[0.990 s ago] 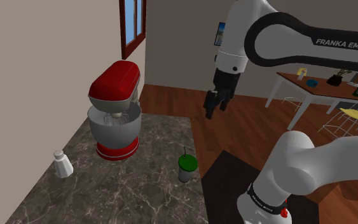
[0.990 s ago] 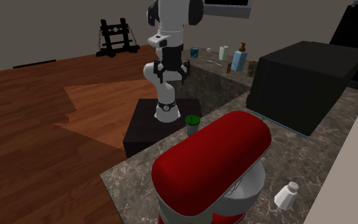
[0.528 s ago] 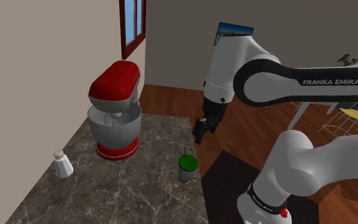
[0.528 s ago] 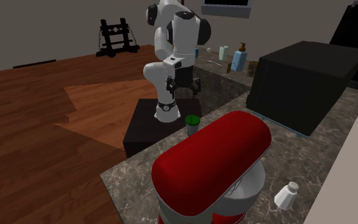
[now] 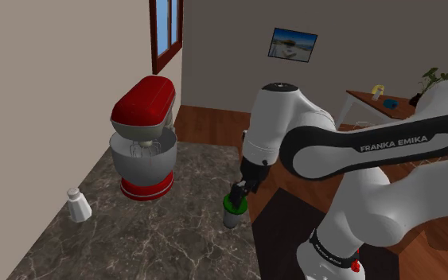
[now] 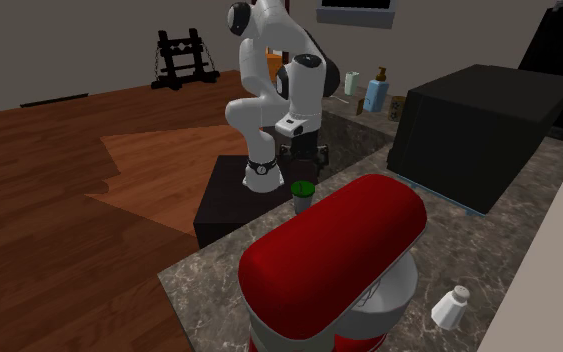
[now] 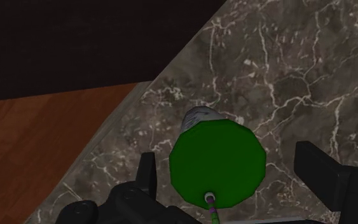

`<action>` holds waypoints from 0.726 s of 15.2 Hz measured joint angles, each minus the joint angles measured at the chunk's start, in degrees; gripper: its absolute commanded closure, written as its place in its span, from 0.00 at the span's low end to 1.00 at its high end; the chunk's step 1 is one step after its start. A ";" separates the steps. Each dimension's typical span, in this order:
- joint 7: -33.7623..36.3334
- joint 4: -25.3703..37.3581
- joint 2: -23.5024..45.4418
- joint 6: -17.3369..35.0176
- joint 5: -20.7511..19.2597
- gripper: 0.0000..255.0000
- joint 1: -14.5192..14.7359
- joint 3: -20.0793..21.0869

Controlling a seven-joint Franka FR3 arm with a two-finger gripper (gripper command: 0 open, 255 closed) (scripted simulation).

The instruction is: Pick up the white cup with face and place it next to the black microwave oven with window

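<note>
1. Home kitchen: marble counter (image 5: 174, 231) carrying a red mixer (image 5: 144, 137), shaker (image 5: 77, 205) and black microwave (image 6: 479, 130).
2. Bottles (image 6: 375, 92) stand on the far counter run.
3. Domestic shell: wood floor (image 6: 89, 170), window (image 5: 166, 28), framed picture (image 5: 292, 44) on the wall.

Dark marbled surface (image 5: 158, 231) with pale veins, wood floor beyond its edge. Four things stand on it. Red stand mixer (image 5: 144, 137) with grey bowl, upright, at the end nearest the wall. Small white shaker (image 5: 77, 205) near the mixer, not touching, on the shoulder view's left. Cup (image 5: 235, 208) with green lid and straw, upright, close to the surface's floor-side edge, apart from the mixer. Black microwave (image 6: 479, 130) on the second exterior view's right, well apart from the cup.
</note>
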 measured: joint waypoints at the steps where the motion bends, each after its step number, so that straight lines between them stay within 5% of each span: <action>1: -0.16 -0.63 0.74 1.38 0.18 0.00 -0.02 0.19; 11: -0.07 -3.46 3.99 7.51 1.53 0.00 0.47 1.62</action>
